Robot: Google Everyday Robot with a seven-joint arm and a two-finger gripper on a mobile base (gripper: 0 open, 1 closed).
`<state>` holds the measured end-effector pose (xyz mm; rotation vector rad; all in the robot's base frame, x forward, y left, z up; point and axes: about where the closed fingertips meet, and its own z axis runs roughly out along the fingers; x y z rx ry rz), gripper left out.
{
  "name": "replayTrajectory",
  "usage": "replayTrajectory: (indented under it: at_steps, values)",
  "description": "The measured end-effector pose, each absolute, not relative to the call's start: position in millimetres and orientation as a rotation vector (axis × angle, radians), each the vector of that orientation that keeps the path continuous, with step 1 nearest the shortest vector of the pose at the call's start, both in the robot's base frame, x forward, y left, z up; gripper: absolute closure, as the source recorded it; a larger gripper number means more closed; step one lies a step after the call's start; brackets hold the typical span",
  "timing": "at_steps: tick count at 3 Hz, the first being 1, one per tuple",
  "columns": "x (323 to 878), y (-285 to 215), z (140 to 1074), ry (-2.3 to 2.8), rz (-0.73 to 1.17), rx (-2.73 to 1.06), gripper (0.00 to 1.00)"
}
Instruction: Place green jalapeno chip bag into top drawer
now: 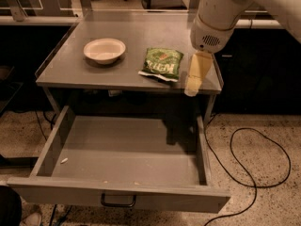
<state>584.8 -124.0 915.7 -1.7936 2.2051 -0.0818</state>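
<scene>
Gripper: I see the gripper (192, 85) hanging point-down from the white arm, over the right front edge of the tabletop (141, 29). It holds nothing, and I cannot tell whether it is spread or closed.
Green jalapeno chip bag: the green jalapeno chip bag (162, 63) lies flat on the tabletop near the front edge, just left of the gripper. As far as I can see, the two are apart.
Bowl: a cream bowl (104, 50) sits upright to the left of the bag, with a bare gap between them.
Top drawer: the top drawer (117, 192) is pulled well out below the table. Its front panel is nearest my camera, with the dark handle (117, 201) at its centre.
Inside the drawer: I see a small pale scrap (64, 160) by the left wall and the arm's shadow at the back right.
Floor: a black cable (256, 157) loops on the speckled floor to the right of the drawer.
</scene>
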Motion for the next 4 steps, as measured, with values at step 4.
replayTrajectory:
  at_steps: [4]
  values:
    - [673, -73, 882, 2.229, 0.036, -1.827, 0.00]
